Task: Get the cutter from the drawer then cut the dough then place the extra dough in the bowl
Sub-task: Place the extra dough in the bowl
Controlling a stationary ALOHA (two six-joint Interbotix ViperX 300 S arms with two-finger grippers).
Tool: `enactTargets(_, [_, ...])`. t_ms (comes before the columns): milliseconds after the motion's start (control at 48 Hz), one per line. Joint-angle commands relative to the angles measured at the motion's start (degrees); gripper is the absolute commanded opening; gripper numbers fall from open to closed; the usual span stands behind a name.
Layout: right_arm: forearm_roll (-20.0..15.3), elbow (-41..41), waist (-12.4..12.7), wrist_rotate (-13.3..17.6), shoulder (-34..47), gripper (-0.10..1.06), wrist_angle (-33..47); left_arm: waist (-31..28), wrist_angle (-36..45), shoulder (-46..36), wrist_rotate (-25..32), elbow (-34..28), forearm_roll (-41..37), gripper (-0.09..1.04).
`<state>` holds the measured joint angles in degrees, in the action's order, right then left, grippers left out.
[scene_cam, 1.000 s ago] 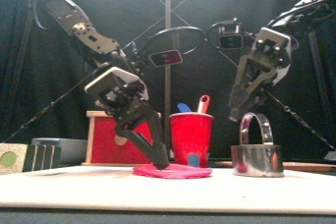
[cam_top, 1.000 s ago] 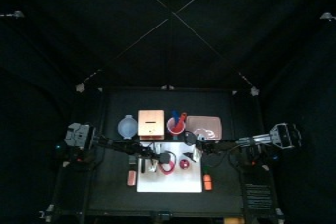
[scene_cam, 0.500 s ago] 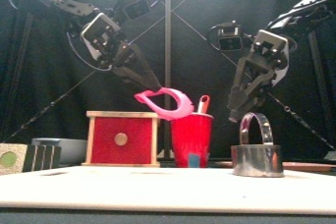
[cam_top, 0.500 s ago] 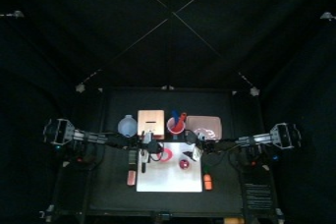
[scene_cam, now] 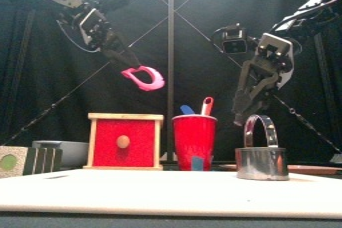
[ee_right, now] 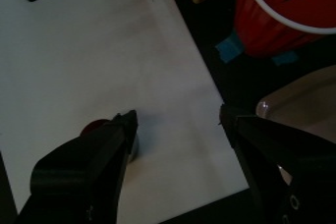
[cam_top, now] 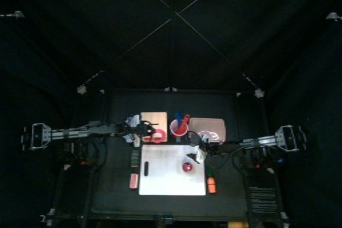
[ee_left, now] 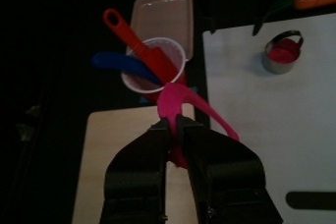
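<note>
Far left of the red cup (scene_cam: 195,142): a low grey shape (scene_cam: 56,155), too dim to name.
wooden box (scene_cam: 124,142): just left of the cup, with its red drawer front facing forward.
left gripper (scene_cam: 131,66): up and to the left of the cup, high above the box, jaws pinched tight on the dough.
dough (scene_cam: 143,76): a pink ring, bent and drooping from the jaws, touching nothing below. The pinched part is hidden between the jaws.
cutter (scene_cam: 262,152): right of the cup on the white board (cam_top: 167,172). It is a metal ring with its wire handle upright.
right gripper (scene_cam: 246,117): right of the cup, above the cutter, jaws spread wide and empty. In its wrist view one jaw covers most of the cutter.
</note>
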<state>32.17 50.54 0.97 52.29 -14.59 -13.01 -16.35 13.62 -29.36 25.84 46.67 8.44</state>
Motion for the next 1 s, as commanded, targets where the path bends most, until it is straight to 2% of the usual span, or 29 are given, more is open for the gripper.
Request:
enactTargets(21, [-0.18, -0.53, 0.53, 0.00, -1.23, 0.98, 0.35, -2.46, 0.53, -5.45, -0.18, 2.64, -0.09, 0.53])
enactTargets(271, [-0.79, -0.09, 0.97, 0.00, -1.23, 0.98, 0.26, -6.24, 1.76, -18.37, -0.26, 10.72, 1.49, 0.53])
enactTargets(417, [-0.70, -0.18, 0.97, 0.00, -1.23, 0.98, 0.44, -10.63, 5.01, -21.88, -0.35, 13.62, 2.29, 0.53])
enactTargets(542, [-0.79, 0.00, 0.97, 0.00, -1.23, 0.98, 1.05, -15.29, 9.58, -21.71, -0.35, 15.12, 2.37, 0.53])
enactTargets(667, [-0.62, 0.09, 0.97, 0.00, -1.23, 0.98, 1.49, -18.28, 10.72, -21.27, -0.26, 16.61, 2.64, 0.53])
enactTargets(854, [-0.53, 0.00, 1.49, -0.09, -1.23, 0.98, 1.67, -18.72, 9.23, -16.44, -0.09, 19.25, 1.58, 0.54])
enactTargets(1000, [-0.53, -0.09, 1.93, -0.09, -1.23, 0.98, 2.20, -18.37, 6.94, -10.63, -0.26, 18.90, 1.67, 0.56])
